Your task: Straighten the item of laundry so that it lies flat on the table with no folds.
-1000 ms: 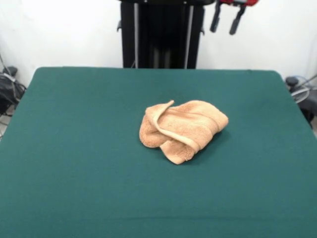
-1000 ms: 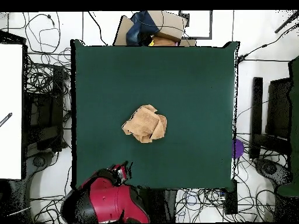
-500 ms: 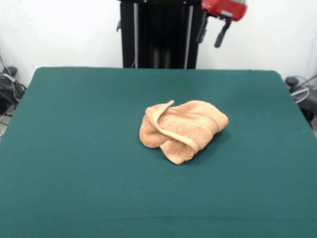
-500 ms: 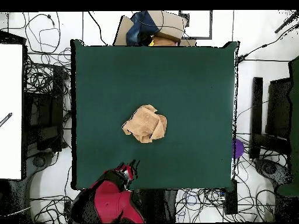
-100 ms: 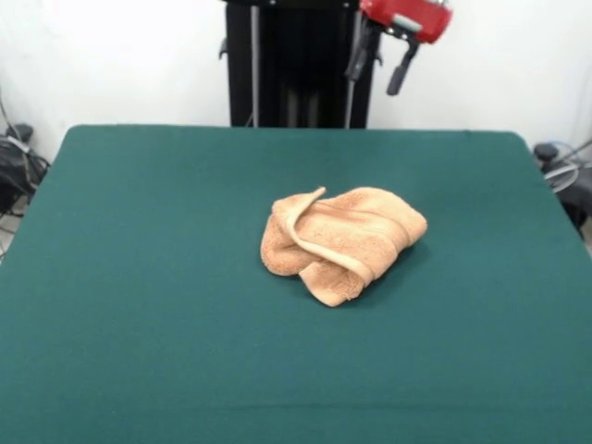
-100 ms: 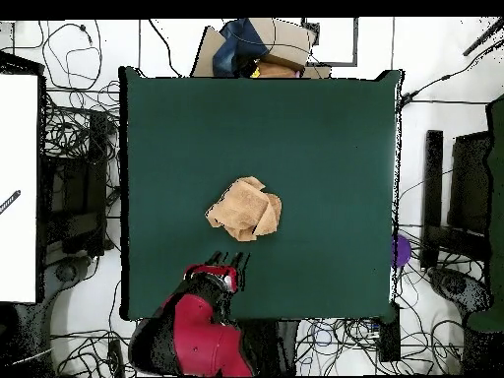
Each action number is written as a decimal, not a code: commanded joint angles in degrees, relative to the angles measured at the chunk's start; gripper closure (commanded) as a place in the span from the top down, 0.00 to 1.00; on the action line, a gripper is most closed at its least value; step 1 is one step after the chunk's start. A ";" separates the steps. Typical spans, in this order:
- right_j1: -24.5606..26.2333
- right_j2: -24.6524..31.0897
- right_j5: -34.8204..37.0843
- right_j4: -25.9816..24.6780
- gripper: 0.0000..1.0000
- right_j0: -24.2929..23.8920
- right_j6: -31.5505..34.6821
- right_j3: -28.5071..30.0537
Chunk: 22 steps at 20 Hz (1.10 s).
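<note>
Towel crumpled; pincer raised, apart, fingers spread

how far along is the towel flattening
Nothing looks done: the towel sits crumpled in a folded heap mid-table. In hand: the gripper is open and empty, held high over the robot's side of the table, apart from the towel. Left: reaching it, gripping an edge and spreading it flat.

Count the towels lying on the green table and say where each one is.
1. The peach-orange towel lies crumpled and folded over itself near the middle of the table. The tool hangs open above the robot's side of the table, apart from it. No other towels show.
</note>
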 commanded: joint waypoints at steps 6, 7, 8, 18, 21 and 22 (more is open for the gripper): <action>5.98 -4.26 -6.44 10.46 1.00 2.62 14.47 4.69; 6.68 -4.27 -6.94 10.91 1.00 2.90 14.36 4.74; 7.39 -4.12 -7.63 11.52 1.00 3.27 14.61 4.87; 12.49 -2.22 -6.99 10.10 1.00 3.98 12.16 3.66; 12.92 -1.43 -6.33 8.92 1.00 3.64 11.70 3.23; 13.28 -1.35 -6.54 8.90 1.00 3.75 11.73 3.08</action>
